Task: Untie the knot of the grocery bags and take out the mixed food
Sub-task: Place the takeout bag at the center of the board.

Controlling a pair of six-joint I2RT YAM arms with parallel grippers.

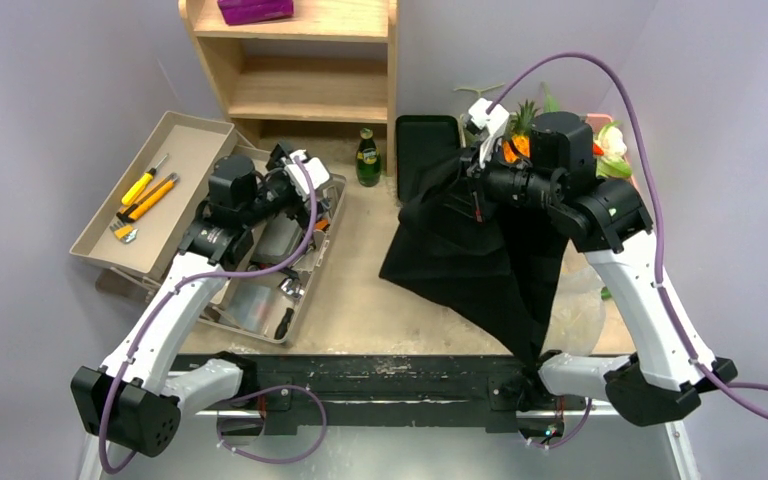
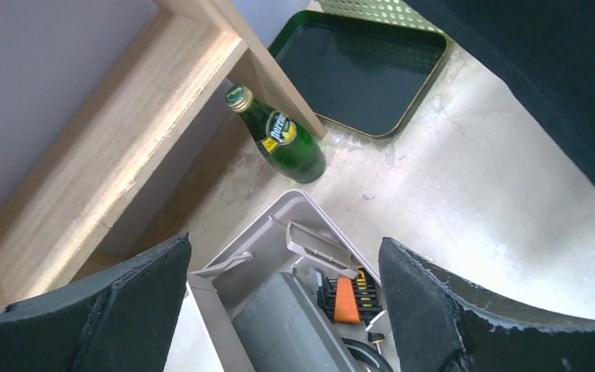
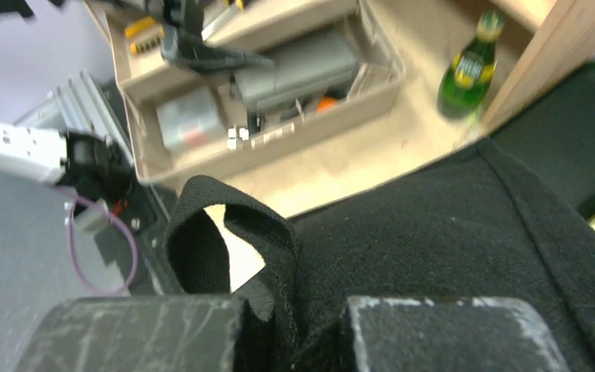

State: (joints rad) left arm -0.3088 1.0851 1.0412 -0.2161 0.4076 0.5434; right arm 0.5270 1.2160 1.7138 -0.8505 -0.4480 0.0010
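Black bag: matt woven cloth, soft folds. Its strap is coarser webbing. Second bag: thin clear plastic, crinkly I think, poor view there. Bottle: glossy green glass, metal-looking cap. Shelf: pale bare wood, smooth, grain showing. Tray: dark, glossy, smooth. Bin: matt beige plastic. Counter: pale, scuffed, slight sheen. Pads on my left hand: black, rough, ragged edges.

Black cloth bag; green bottle, yellow label; yellow-handled tools.
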